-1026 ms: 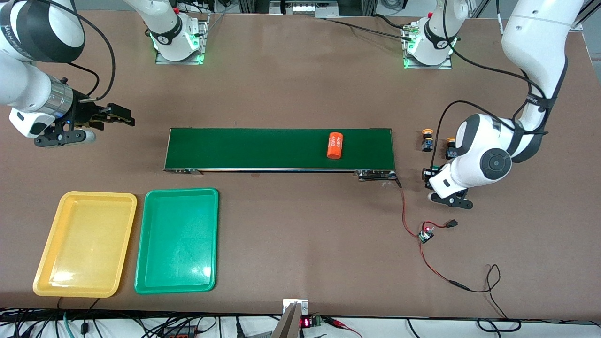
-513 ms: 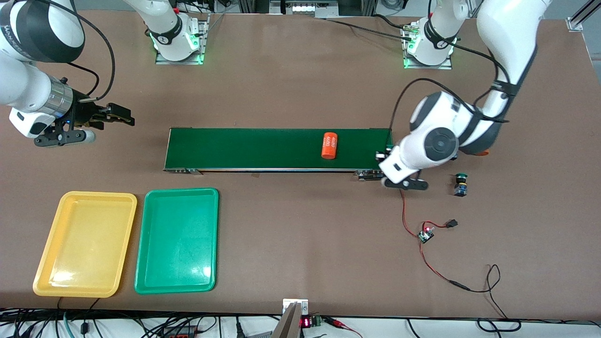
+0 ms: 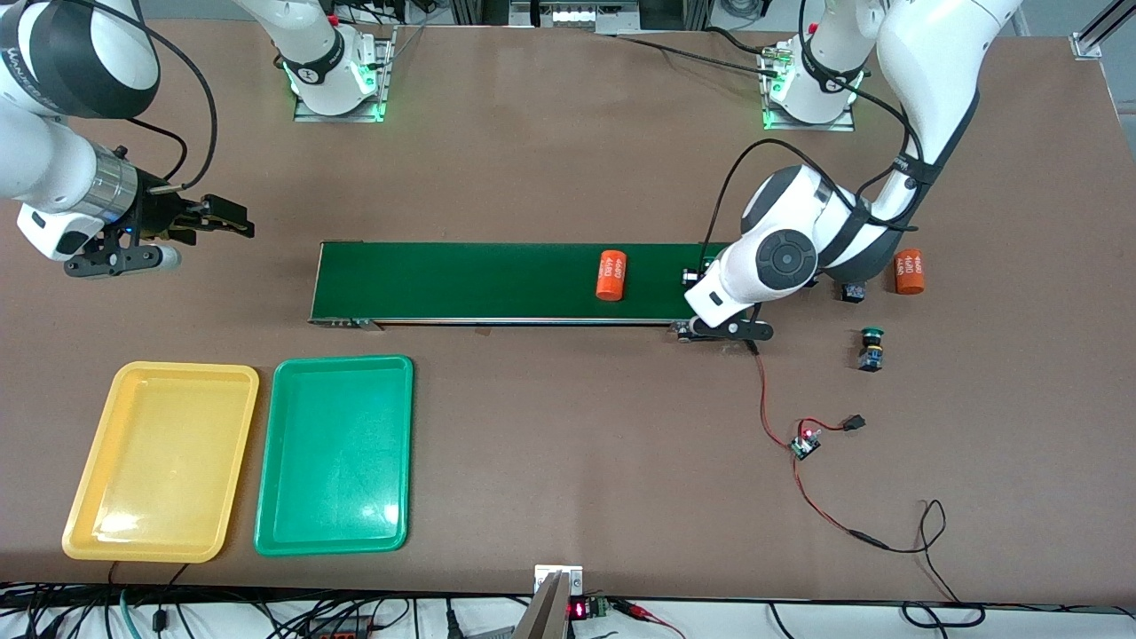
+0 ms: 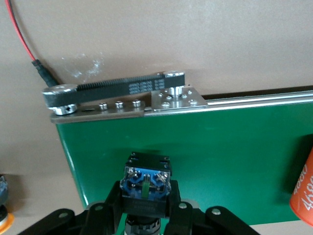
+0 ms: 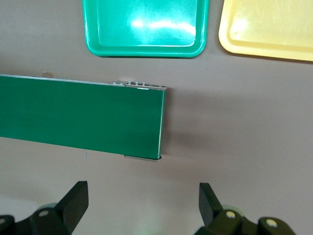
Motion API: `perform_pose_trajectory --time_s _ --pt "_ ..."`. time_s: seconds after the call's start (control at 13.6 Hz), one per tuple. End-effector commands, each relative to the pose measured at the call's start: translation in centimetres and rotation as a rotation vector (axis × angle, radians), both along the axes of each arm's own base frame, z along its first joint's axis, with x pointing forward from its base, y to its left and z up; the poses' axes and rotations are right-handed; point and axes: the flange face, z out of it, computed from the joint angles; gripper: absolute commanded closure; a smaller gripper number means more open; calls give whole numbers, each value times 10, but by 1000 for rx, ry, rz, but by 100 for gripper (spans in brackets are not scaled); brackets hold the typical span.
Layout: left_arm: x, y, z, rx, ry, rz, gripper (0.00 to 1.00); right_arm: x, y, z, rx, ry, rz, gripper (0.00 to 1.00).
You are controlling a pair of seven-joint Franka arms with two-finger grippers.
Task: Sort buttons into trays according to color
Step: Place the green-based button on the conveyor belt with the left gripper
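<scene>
The long dark-green conveyor belt [image 3: 528,281] is my landmark. Over its end toward the left arm's base hangs the left gripper [image 4: 145,205], jaws pinching a small black-and-blue push-button switch [image 4: 145,182]; the cap colour is hidden from me. Off that same end, on the brown bench [image 3: 568,461], stand a green-capped button [image 3: 871,348] and a partly hidden button [image 3: 852,292] under the arm, with an orange printed cylinder [image 3: 909,271] beside them. Another orange cylinder [image 3: 610,274] lies on the belt. Nearer the front camera than the belt's other end lie the shallow yellow plastic tray [image 3: 161,460] and the matching green tray [image 3: 335,453], both empty. The right gripper [image 5: 142,198] waits off that end, jaws spread.

The risk, I think: released from too high, the button could topple and roll off the belt, or bump the cylinder.
</scene>
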Motion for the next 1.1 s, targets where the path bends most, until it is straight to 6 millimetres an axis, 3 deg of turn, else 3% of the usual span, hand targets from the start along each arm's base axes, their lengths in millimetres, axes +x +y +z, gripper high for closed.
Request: perform_pose_trajectory --time_s 0.0,0.15,0.29,0.51,0.66,1.03 --pt "3 1 5 -14 -6 22 0 -7 -1 2 14 12 -17 0" --pt "10 6 17 -16 -27 39 0 -6 -1 1 14 14 -19 0" --pt "29 26 37 -12 -66 74 0 -6 -1 1 14 14 -19 0" --pt "57 88 44 25 -109 163 0 -5 -1 0 13 16 -19 0" --pt "71 135 33 52 -111 193 0 -5 -2 0 13 16 -21 0" --pt "93 251 5 24 -178 -95 0 -5 -2 0 13 16 -21 0"
